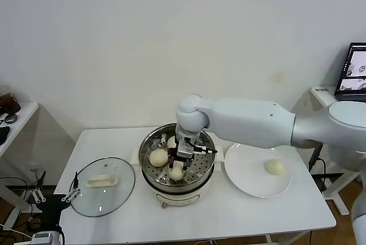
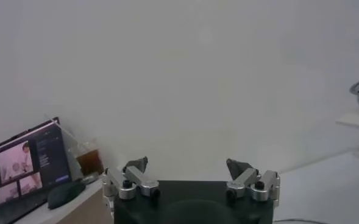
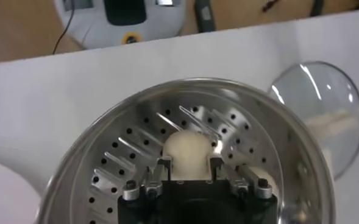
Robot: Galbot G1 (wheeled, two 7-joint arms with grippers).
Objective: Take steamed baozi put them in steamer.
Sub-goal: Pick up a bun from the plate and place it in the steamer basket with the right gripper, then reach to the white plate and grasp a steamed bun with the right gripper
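In the head view, a white table (image 1: 240, 213) carries the steamer (image 1: 178, 168) at its middle, a steel pot with a perforated tray on a white base. The right gripper (image 1: 178, 168) reaches down into the pot from the right arm, which crosses in from the right. Its fingers are clenched on a steamed baozi (image 1: 176, 171) at the near side of the tray. A second baozi (image 1: 158, 157) lies on the tray to the left, and a third bun (image 1: 171, 141) shows partly at the far side behind the gripper. A fourth baozi (image 1: 274, 167) sits on the white plate (image 1: 246, 179) just right of the steamer. The glass lid (image 1: 103, 186) with its white handle lies flat on the table left of the steamer. The left gripper (image 1: 56, 195) hangs low past the table's near left corner.

In the left wrist view, the left gripper (image 2: 187, 165) has its fingers released and spread wide, with nothing between them; a laptop (image 2: 25, 165) stands on a side table beyond.

In the right wrist view, the right gripper (image 3: 190, 164) pinches the steamed baozi (image 3: 188, 149) from both sides over the perforated tray of the steamer (image 3: 124, 146). The glass lid (image 3: 325, 112) lies beside the pot.
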